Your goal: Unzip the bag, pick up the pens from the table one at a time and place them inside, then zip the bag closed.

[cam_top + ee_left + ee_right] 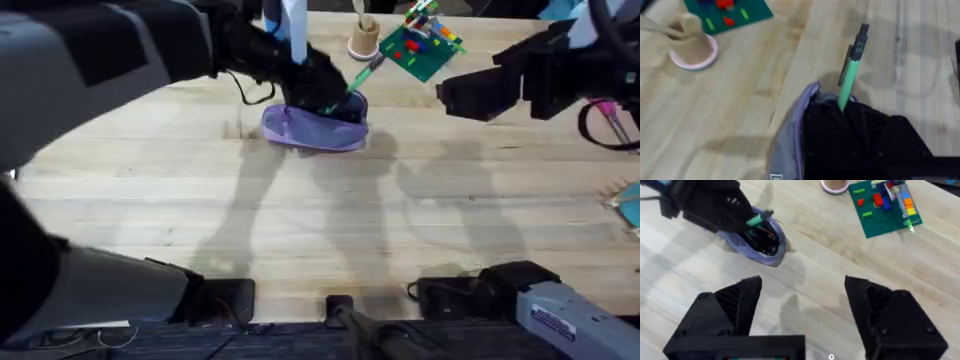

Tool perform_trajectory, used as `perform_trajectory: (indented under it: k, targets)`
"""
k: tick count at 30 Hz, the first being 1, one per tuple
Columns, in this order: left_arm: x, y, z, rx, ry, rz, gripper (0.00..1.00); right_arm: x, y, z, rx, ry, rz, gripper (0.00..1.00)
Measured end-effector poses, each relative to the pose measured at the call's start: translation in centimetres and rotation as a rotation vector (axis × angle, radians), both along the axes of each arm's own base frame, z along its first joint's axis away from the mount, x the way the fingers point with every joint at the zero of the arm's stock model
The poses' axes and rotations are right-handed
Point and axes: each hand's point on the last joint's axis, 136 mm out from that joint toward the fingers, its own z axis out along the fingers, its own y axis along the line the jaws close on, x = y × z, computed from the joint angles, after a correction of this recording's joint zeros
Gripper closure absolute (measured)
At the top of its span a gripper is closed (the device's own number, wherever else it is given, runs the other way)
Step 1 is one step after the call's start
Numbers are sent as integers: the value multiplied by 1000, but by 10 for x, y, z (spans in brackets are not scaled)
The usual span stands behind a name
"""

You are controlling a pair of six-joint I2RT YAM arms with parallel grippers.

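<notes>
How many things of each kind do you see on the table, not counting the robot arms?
Pouch: 1
Green pen: 1
Green brick baseplate: 1
Small cup on a pink base: 1
Pink scissors: 1
Teal item at the right edge: 1
Total: 6

Green pen point(849, 75) (tilted) in open bag point(315, 128)

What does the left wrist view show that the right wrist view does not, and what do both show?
Left wrist alone: the green pen's black clip and tip, sticking up from the bag past the left gripper; the whole tan cup.
Right wrist alone: the open right gripper above bare table; the bag's dark open mouth.
Both: bag, pen, green board.
</notes>
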Motion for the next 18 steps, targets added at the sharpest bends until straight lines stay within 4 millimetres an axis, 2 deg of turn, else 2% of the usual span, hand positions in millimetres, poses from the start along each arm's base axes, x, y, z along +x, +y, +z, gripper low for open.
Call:
perform_trajectory:
  k: [4,9,12,18]
  targets:
    - [-7,6,-26,68,55,-13,959,0,0,0,0,0,0,5]
    - [6,24,-48,215,21,55,959,0,0,0,0,0,0,6]
    - [13,34,-56,289,-5,95,959,0,0,0,0,0,0,6]
    - [20,39,-57,338,-32,121,937,0,0,0,0,0,0,5]
